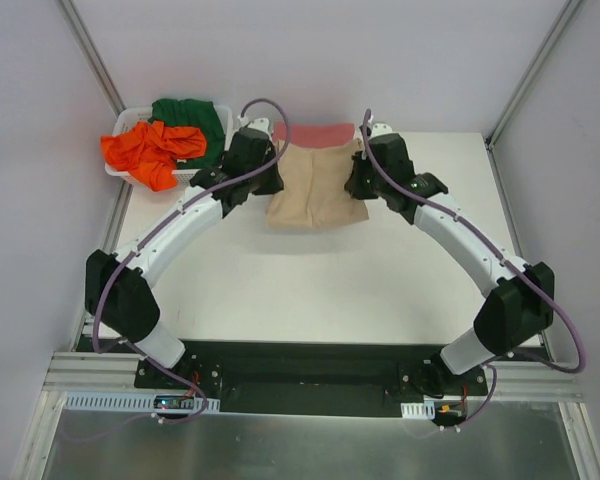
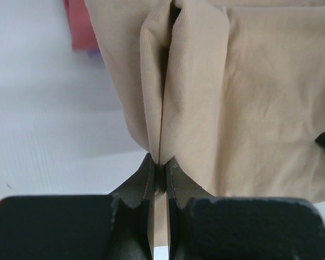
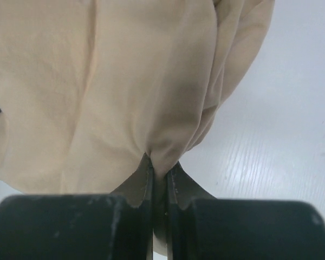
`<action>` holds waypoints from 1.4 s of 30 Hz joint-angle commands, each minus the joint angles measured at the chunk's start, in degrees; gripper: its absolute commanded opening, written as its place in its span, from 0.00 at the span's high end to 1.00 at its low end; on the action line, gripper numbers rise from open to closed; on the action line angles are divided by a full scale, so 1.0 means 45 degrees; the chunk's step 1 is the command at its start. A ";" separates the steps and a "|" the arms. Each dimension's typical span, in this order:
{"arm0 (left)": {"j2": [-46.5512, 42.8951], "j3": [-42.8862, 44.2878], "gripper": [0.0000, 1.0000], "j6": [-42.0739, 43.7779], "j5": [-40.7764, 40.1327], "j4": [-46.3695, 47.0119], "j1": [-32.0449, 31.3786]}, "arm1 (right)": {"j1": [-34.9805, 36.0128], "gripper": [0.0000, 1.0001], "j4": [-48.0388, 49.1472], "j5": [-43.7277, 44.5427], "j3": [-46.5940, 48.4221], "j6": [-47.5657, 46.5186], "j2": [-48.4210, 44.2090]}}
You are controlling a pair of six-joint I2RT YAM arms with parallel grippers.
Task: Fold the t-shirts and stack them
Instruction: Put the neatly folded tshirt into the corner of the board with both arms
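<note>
Tan-beige t-shirt (image 1: 315, 200) folded, being carried to the stack; the rest probably still to do.
Orange t-shirt (image 1: 150, 152) and dark green t-shirt (image 1: 195, 118) lie crumpled in the basket (image 1: 120, 128); left fingers (image 2: 150, 181) and right fingers (image 3: 147, 181) each pinch its sides above the counter (image 1: 310, 290), pinkish-red t-shirt (image 1: 315, 132) behind.

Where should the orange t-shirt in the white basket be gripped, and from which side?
I would grip the orange t-shirt at a raised fold in its crumpled middle, coming straight down from above. It lies bunched on top of the basket, spilling over the near rim, beside the dark green t-shirt, so no flat edge shows.
</note>
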 commanded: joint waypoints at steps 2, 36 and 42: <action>0.1320 0.2831 1.00 0.2044 -0.0740 -0.0050 0.0663 | -0.0459 1.00 -0.0408 0.0563 0.2740 -0.0672 0.1516; 1.0541 1.2600 1.00 0.3179 0.0957 -0.0266 0.3398 | -0.3057 1.00 0.0765 -0.3068 1.2471 0.0890 1.1773; 1.0971 1.2601 1.00 0.3120 0.1153 -0.0071 0.3593 | -0.3154 1.00 0.0920 -0.2971 1.2510 0.1144 1.2145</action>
